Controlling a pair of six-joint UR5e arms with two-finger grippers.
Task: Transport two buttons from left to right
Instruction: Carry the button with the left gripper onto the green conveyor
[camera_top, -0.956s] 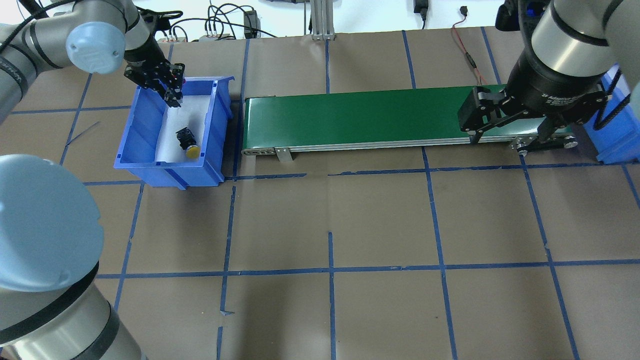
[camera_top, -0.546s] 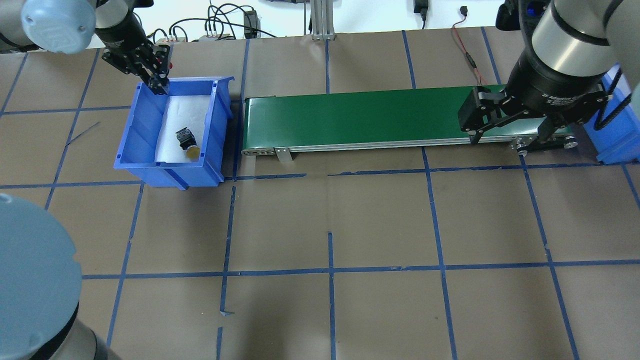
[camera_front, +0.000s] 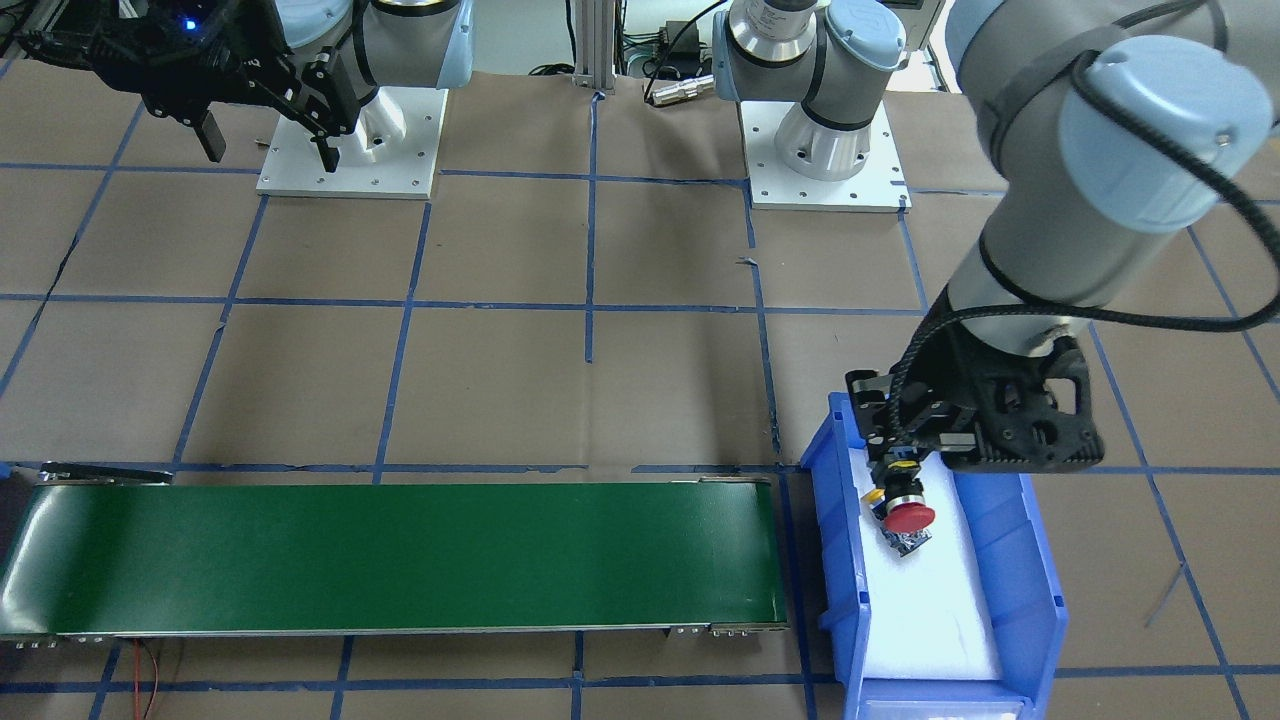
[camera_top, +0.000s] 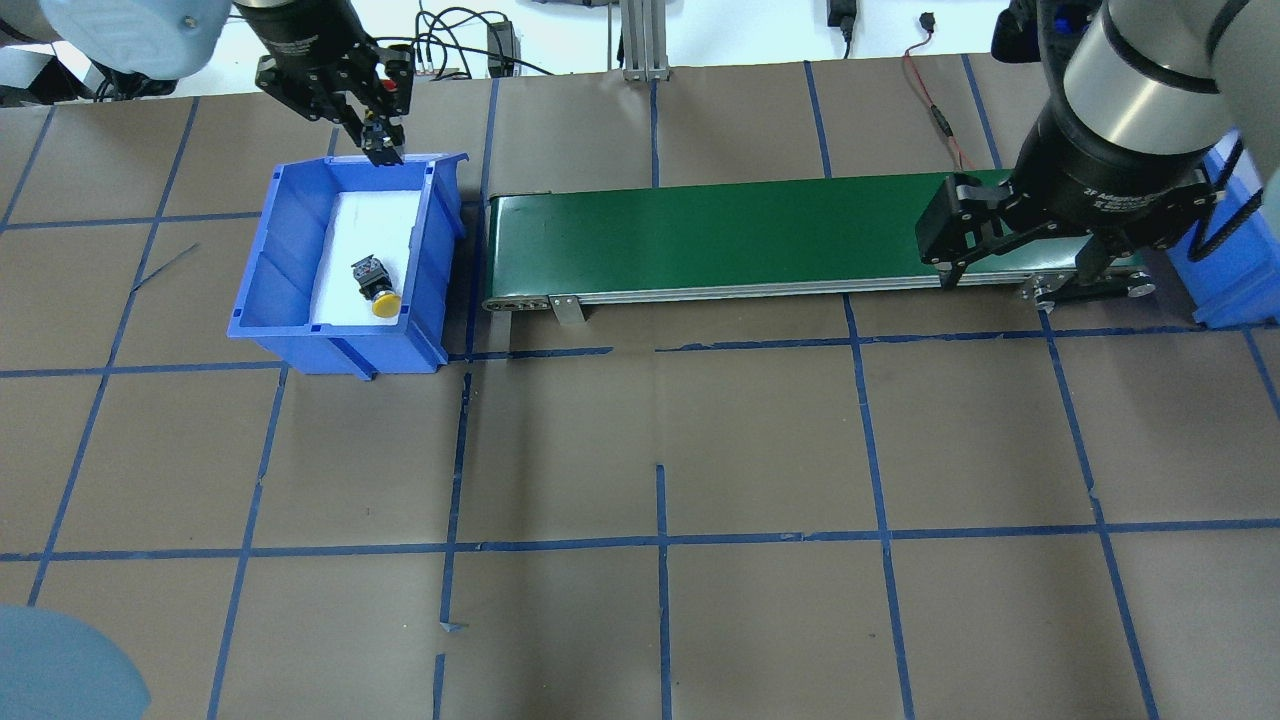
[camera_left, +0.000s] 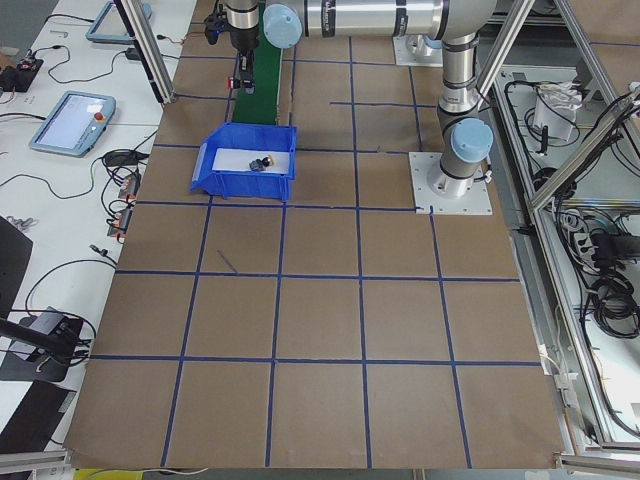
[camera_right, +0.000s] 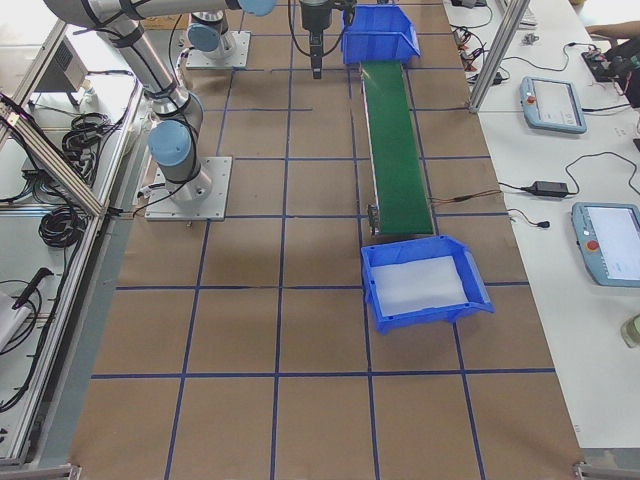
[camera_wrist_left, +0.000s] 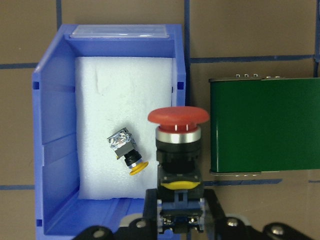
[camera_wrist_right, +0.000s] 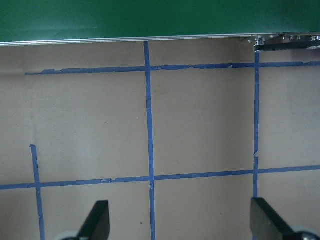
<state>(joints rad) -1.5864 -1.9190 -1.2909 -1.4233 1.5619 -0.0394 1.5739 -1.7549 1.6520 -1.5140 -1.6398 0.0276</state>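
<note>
Well, going by what I can see, the job is barely begun: one button is lifted and neither has crossed.

- Over at the left end of the counter, the left blue bin holds the yellow-capped button, lying on its side on the white foam, untouched.
- Above that bin, the left pincer is clamped on the block body of the red-capped button, cap pointing sideways, raised clear of the foam.
- Next comes the green conveyor belt, with nothing riding on it. The red button looks due to be set on its near end.
- At the belt's right end, the right pincer hangs with its fingers spread wide and nothing between them, apparently waiting.
- Furthest right, the right blue bin shows only white foam, so both deliveries are yet to come.
</note>
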